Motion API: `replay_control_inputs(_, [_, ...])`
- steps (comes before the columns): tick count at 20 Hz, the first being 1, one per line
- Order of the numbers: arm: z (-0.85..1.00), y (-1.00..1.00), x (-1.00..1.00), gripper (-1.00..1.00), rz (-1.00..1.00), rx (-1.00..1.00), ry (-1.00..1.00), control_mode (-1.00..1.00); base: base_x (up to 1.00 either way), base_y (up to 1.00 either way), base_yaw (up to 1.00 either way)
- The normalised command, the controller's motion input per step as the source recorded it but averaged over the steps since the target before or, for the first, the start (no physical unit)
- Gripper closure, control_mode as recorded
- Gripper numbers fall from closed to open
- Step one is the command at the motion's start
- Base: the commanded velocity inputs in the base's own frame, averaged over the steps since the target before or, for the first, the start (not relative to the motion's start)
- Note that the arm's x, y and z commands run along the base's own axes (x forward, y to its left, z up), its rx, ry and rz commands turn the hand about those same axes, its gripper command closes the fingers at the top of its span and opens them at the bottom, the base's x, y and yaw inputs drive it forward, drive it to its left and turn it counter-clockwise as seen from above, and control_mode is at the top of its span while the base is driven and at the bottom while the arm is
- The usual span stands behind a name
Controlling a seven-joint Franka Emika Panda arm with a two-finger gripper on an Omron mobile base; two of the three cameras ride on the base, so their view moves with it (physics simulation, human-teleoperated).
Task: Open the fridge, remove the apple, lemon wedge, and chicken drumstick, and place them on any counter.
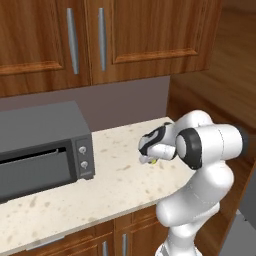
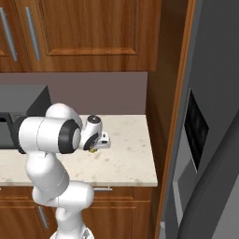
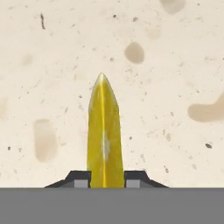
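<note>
Over the counter (image 1: 115,185) the gripper (image 3: 103,183) points down, and its two dark finger tips are pinching the lemon wedge (image 3: 103,140) between them. From the hand camera the wedge is a thin yellow slice standing on edge, with the speckled stone right under it. From the left base camera a tiny bit of yellow (image 1: 154,161) peeks out below the hand, very near the stone, but I cannot tell if it touches yet. So I think the lemon part is almost done: the wedge only needs to be set down and let go. The apple and the chicken drumstick are nowhere on this bit of counter, so those two probably are left to fetch. The fridge (image 2: 205,140) stands just to the right of the counter, past a wooden side wall, and its grey door seems to hang open toward the robot, though I am not sure. A grey toaster oven sits on the counter to the left, well apart from the hand. Brown cupboards (image 1: 100,40) hang above. Nothing seems to block the drop spot.
</note>
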Motion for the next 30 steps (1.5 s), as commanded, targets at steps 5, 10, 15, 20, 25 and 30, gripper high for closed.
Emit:
replay_control_inputs(5, [-0.27,0.01,0.25,-1.0,0.0,0.0,0.0,-1.0,0.0,0.0,0.0])
replay_control_inputs(10, [0.02,0.0,0.0,-1.0,0.0,-0.01,-0.1,-1.0,0.0,0.0,0.0])
replay_control_inputs(15, [0.31,0.0,-0.13,-1.0,0.0,-0.05,-0.19,-1.0,0.0,0.0,0.0])
replay_control_inputs(20, [0.63,0.0,-0.34,-1.0,0.0,-0.01,-0.18,-1.0,0.0,0.0,0.0])
replay_control_inputs(25, [0.93,0.0,-0.59,-1.0,-0.01,-0.01,-0.1,-1.0,0.0,0.0,0.0])
replay_control_inputs(30, [1.0,0.0,-0.56,-1.0,-0.09,0.0,0.0,-1.0,0.0,0.0,0.0])
